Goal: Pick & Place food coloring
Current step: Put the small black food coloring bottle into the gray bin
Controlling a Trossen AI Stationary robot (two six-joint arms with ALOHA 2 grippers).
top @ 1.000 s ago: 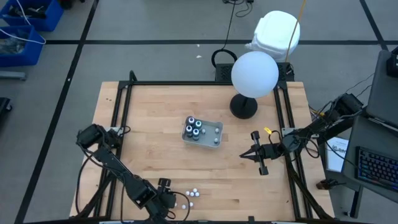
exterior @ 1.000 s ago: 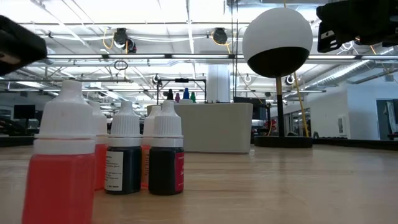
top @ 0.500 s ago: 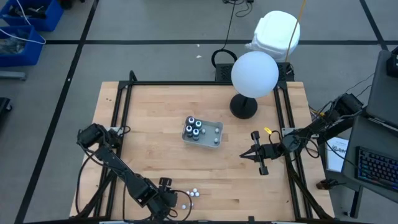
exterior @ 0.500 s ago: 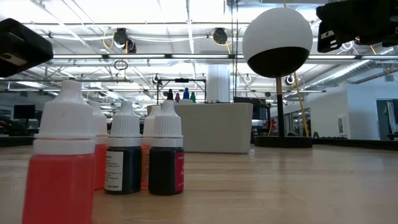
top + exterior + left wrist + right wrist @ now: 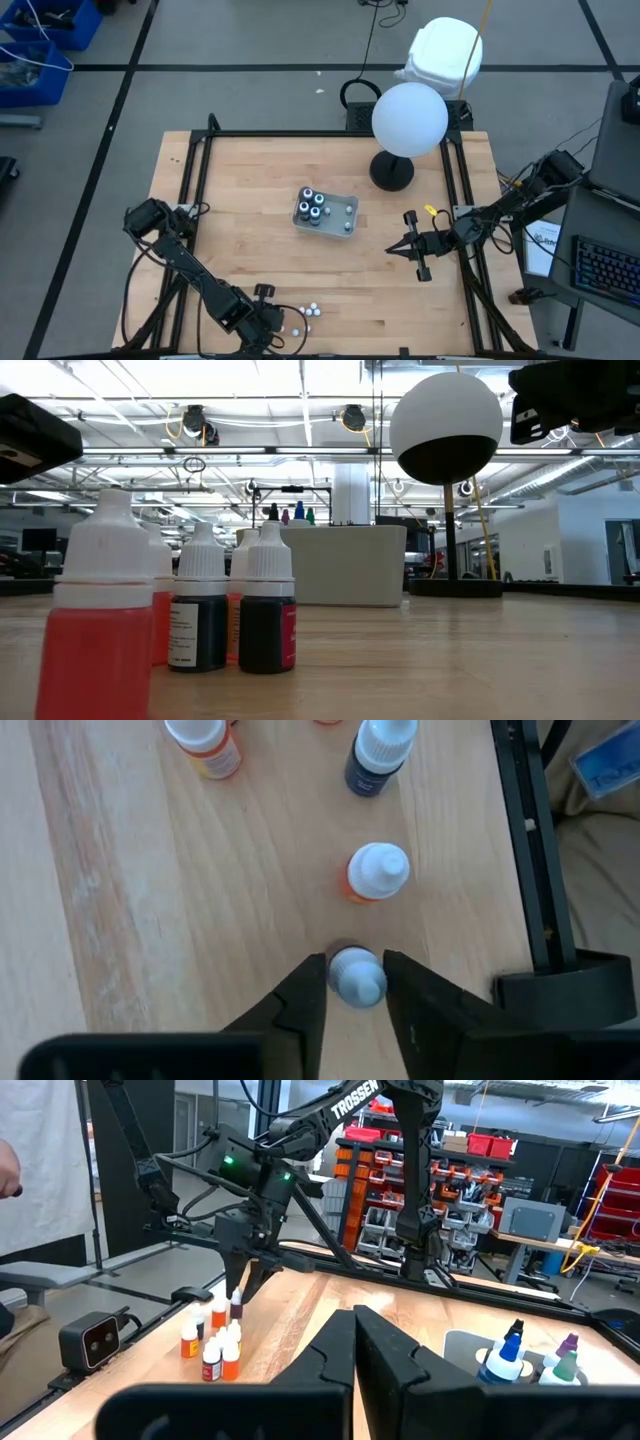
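We see the left gripper [image 5: 355,985] low at the table's near edge, its fingers straddling a white-capped bottle [image 5: 357,975] from the loose cluster of food coloring bottles [image 5: 305,314]. The fingers sit right against the cap's sides, apparently clamped, the likely grab for a lift. An orange bottle [image 5: 376,873] stands just beyond, clear of the fingers. More bottles already stand in the grey tray [image 5: 347,226] mid-table, presumably the drop-off. The right gripper [image 5: 408,248] waits off to the right, fingers pressed together on nothing.
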